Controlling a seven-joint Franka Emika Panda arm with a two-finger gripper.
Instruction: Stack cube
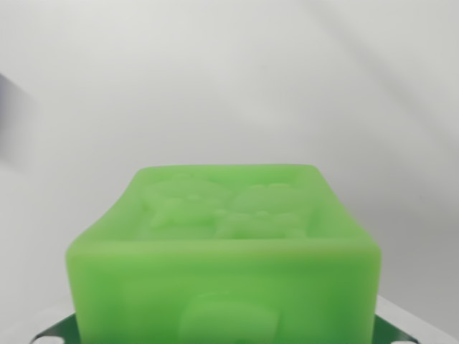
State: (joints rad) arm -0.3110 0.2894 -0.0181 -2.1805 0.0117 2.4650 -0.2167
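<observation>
Plain white surface [229, 86] fills pretty much everything behind, nothing else on it except a blurry grey smudge [14, 122] far left. Green cube [226, 251] sits dead centre, right up near the camera, embossed figures on top. Gripper is just visible at the bottom edge, and it's grasping the cube. That smudge is the second cube, so stacking looks undone.

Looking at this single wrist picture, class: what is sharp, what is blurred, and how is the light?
Wrist view: the green cube fills the lower frame, its embossed top softly focused; a blurred grey shape sits at the left edge; lighting is bright and even, the white background nearly featureless.
</observation>
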